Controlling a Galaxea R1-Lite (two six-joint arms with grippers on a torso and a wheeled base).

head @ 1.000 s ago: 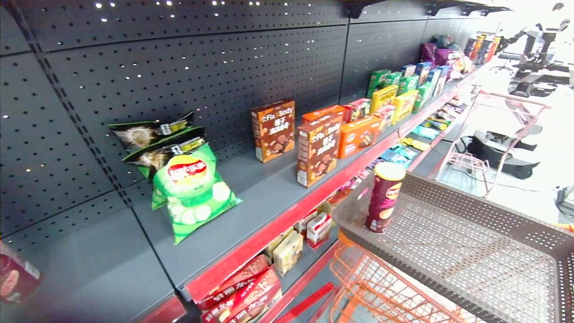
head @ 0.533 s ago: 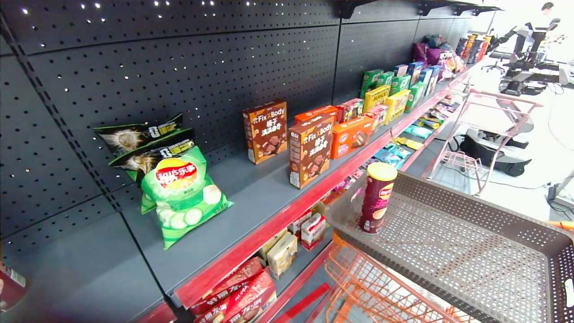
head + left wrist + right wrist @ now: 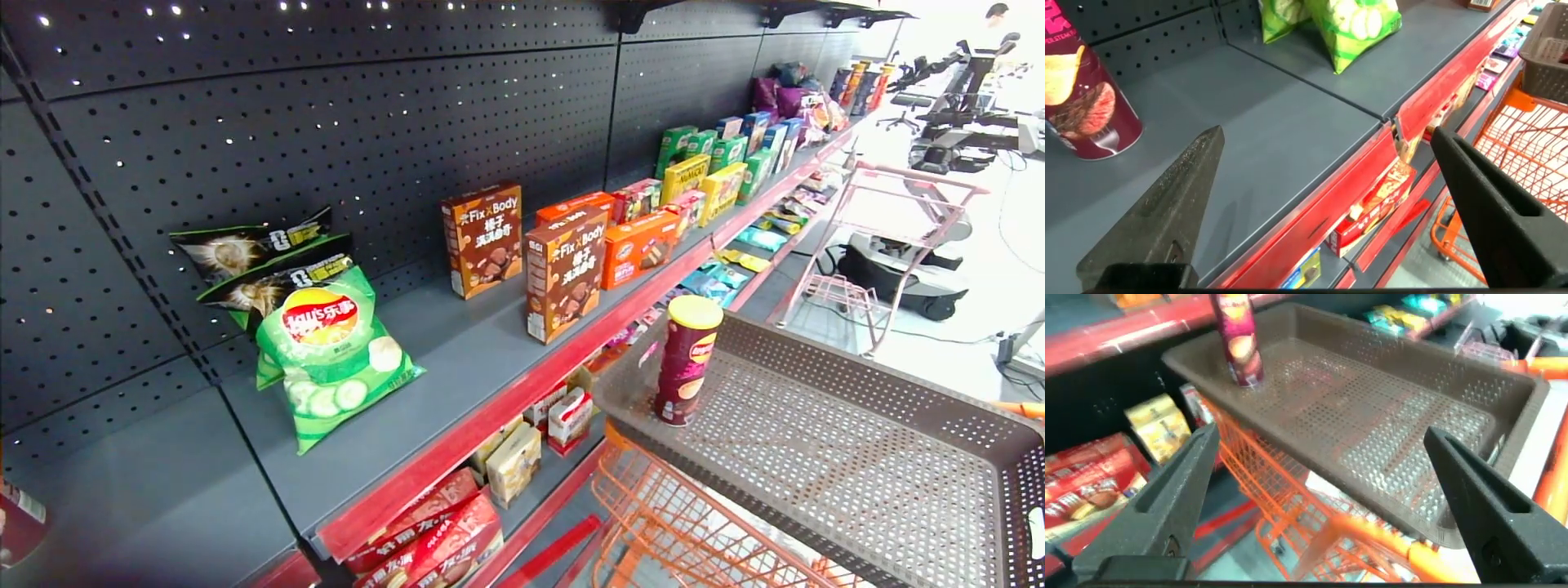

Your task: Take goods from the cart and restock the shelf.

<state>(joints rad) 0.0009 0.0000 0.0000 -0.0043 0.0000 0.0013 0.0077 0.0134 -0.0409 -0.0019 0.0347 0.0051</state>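
Head view: cylindrical can [image 3: 688,359] upright in perforated cart tray [image 3: 857,457]; left end effector [image 3: 1324,139] and right end effector [image 3: 1320,434] spread wide.

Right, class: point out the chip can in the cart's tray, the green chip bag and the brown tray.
chip can [image 3: 687,366], head view, middle of its side.
green chip bag [image 3: 331,359], head view, front face.
brown tray [image 3: 857,465], head view, bare perforated floor.
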